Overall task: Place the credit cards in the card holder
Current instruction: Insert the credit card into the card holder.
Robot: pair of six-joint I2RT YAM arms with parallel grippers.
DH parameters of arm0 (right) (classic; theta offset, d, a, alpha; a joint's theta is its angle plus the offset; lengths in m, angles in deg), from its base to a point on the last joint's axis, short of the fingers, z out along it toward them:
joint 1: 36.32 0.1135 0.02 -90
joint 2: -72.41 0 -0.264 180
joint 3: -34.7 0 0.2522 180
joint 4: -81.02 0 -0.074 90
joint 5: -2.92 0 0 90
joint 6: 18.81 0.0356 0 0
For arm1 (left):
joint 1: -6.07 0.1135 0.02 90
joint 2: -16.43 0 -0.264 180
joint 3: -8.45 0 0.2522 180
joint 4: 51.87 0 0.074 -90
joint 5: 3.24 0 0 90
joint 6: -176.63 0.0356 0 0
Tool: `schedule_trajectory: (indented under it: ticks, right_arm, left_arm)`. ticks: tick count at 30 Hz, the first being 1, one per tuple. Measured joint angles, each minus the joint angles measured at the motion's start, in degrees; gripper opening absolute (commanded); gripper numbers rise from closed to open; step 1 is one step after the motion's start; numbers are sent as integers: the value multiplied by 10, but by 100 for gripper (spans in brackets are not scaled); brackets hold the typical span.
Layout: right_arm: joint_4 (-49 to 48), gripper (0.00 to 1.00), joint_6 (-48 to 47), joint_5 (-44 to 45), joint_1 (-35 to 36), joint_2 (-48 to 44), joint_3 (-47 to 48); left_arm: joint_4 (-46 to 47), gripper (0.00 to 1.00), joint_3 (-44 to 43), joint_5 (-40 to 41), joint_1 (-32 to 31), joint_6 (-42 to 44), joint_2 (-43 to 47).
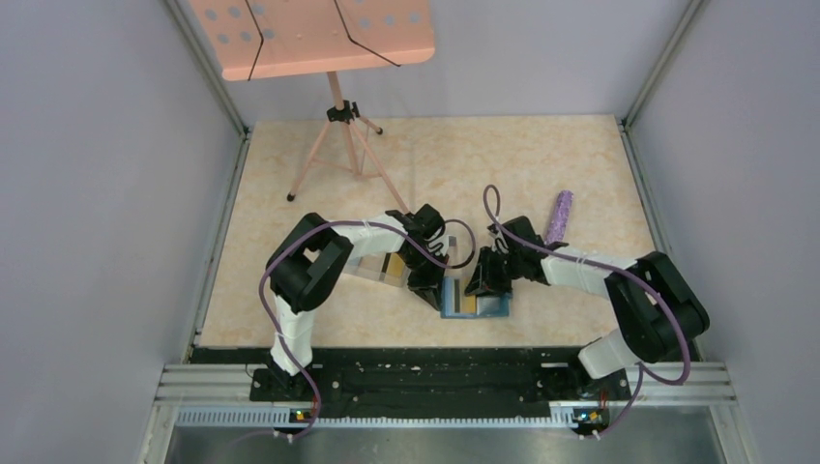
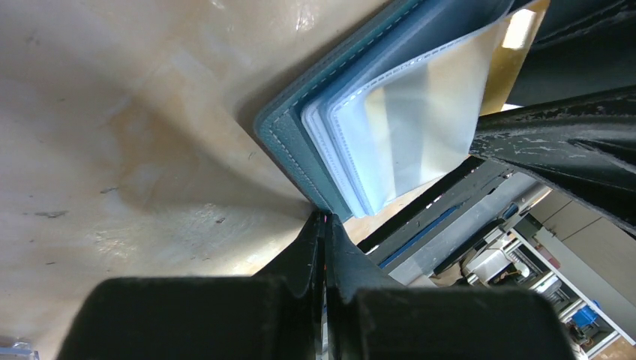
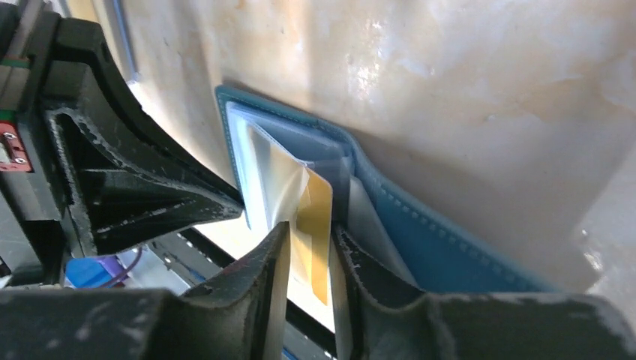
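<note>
Beyond the card holder (image 1: 491,307) lies a purple cylinder (image 1: 559,215).

Matt stitched card holder (image 3: 442,244), glossy table (image 3: 487,75)

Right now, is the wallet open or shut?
Open. The wallet lies spread on the table, clear sleeves fanned out; the right end effector has a card among them.

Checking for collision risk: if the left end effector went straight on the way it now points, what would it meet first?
The card holder: the left end effector has its closed fingertips aimed at the corner of the teal cover, apparently touching or nearly touching it. Depth is unclear.
</note>
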Motion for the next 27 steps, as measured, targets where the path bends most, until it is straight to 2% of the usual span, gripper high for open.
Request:
schedule_trajectory:
  ticks: [6, 10, 20, 27]
  right_arm:
    - [99, 53, -16, 56, 10, -8, 48]
    - [153, 61, -31, 87, 19, -12, 73]
    - [191, 56, -46, 111, 22, -12, 81]
    - [162, 40, -44, 94, 22, 8, 80]
  left_arm:
    - [0, 0, 0, 0, 0, 0, 0]
    - [0, 0, 0, 0, 0, -1, 0]
    - [0, 0, 0, 0, 0, 0, 0]
    - [-7, 0, -7, -2, 0, 0, -5]
